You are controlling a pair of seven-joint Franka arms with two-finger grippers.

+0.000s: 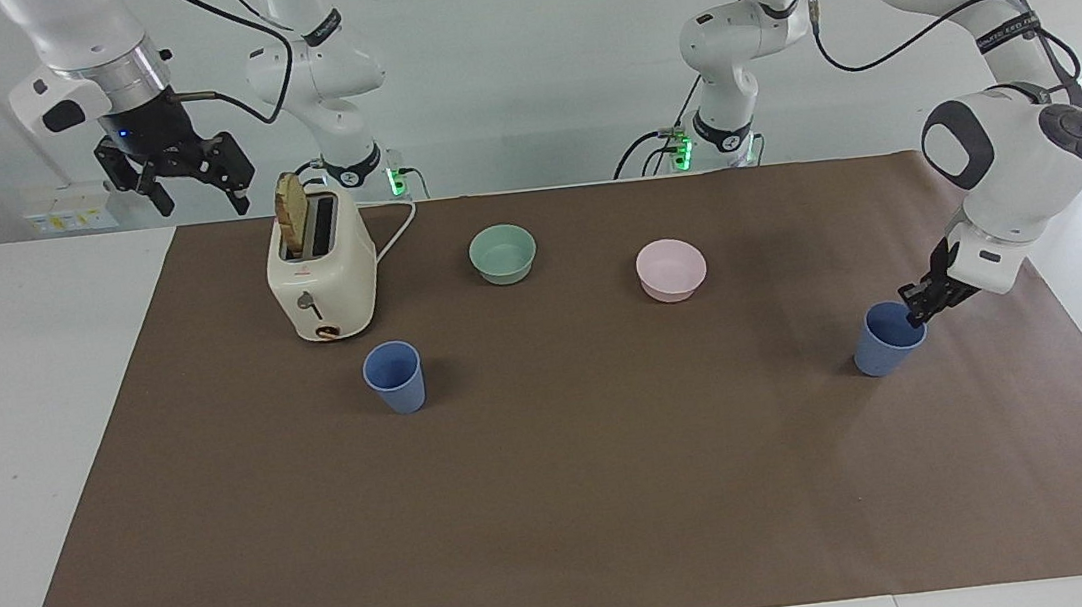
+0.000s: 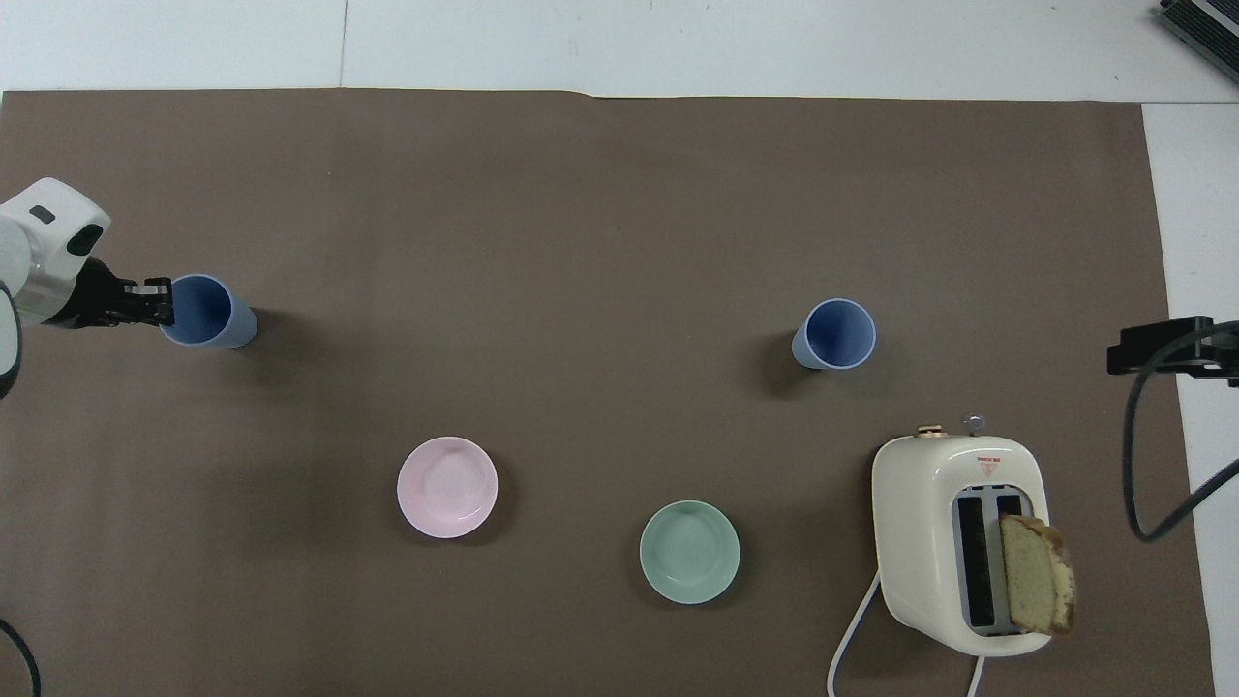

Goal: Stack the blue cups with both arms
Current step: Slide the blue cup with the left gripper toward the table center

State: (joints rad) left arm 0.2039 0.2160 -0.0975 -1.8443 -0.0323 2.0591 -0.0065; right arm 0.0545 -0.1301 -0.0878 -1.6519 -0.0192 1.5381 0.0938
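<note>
One blue cup (image 1: 888,343) (image 2: 211,315) leans at the left arm's end of the brown paper. My left gripper (image 1: 915,312) (image 2: 161,300) is shut on its rim, one finger inside the mouth. The other blue cup (image 1: 394,377) (image 2: 834,334) stands upright by itself, farther from the robots than the toaster. My right gripper (image 1: 186,180) hangs open and empty, high in the air beside the toaster at the right arm's end, and that arm waits.
A cream toaster (image 1: 320,266) (image 2: 958,537) with a slice of bread in one slot stands near the robots. A mint-green bowl (image 1: 502,252) (image 2: 689,552) and a pink bowl (image 1: 671,269) (image 2: 447,486) sit beside it in a row.
</note>
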